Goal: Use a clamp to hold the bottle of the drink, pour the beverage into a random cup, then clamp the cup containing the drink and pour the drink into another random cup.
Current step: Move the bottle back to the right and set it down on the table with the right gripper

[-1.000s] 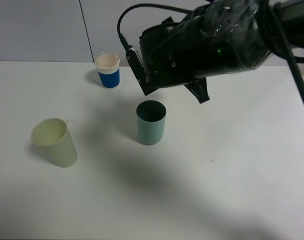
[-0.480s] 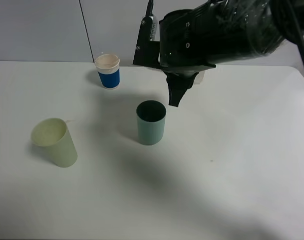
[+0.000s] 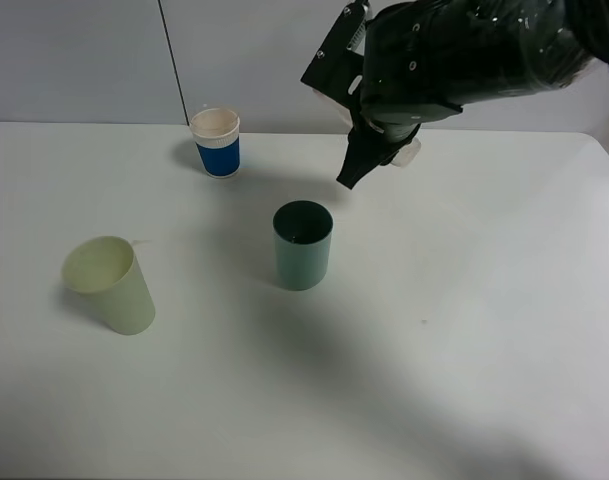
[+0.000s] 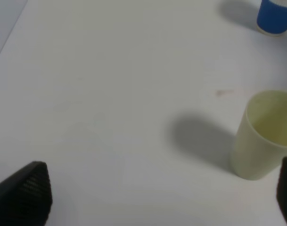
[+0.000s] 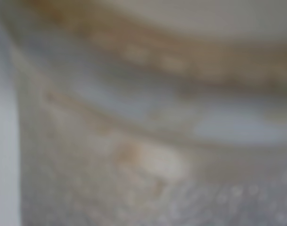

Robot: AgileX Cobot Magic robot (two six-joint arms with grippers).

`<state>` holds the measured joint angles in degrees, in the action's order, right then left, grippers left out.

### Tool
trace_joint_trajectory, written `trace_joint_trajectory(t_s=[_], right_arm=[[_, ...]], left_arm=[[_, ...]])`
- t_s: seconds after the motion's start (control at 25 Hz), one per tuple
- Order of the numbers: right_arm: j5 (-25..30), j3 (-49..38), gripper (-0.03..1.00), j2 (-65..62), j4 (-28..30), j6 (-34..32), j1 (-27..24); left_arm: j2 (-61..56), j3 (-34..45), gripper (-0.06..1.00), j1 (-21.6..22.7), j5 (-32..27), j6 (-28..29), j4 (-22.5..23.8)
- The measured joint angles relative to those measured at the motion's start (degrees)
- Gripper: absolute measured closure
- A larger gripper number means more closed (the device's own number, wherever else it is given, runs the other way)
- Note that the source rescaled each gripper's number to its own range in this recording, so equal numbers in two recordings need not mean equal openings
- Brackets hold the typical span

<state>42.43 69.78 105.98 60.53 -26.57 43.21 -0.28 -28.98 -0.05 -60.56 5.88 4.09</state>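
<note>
Bottle (image 5: 143,122), clear, tea-brown inside, clamped in right pincer (image 3: 376,160); left pincer (image 4: 155,197) gapes.

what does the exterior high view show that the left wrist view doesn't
Only the exterior high view: the teal tumbler, and the right claw closed on the bottle, raised near the tumbler. Only the left wrist view: the left claw, open. Both: the pale yellow-green cup, the blue cup and the white table.
</note>
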Motion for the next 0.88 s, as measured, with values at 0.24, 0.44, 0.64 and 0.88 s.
trace_joint_trajectory(t_s=[0.24,0.44,0.64,0.88], right_arm=[[-3.72,0.0,0.96,0.0,-1.32,-5.24,-3.52],[-7.94,0.0,0.97,0.0,-1.73,-7.92,-6.77],[-13.62,-0.53,0.97,-0.04,-4.52,-9.37,-10.8],[-22.25,-4.85,0.97,-0.23,-7.12,-9.41,-15.02]], left_arm=[[0.0,0.0,0.06,0.0,0.0,0.0,0.0],[0.0,0.0,0.06,0.0,0.0,0.0,0.0],[0.0,0.0,0.06,0.0,0.0,0.0,0.0],[0.0,0.0,0.06,0.0,0.0,0.0,0.0]])
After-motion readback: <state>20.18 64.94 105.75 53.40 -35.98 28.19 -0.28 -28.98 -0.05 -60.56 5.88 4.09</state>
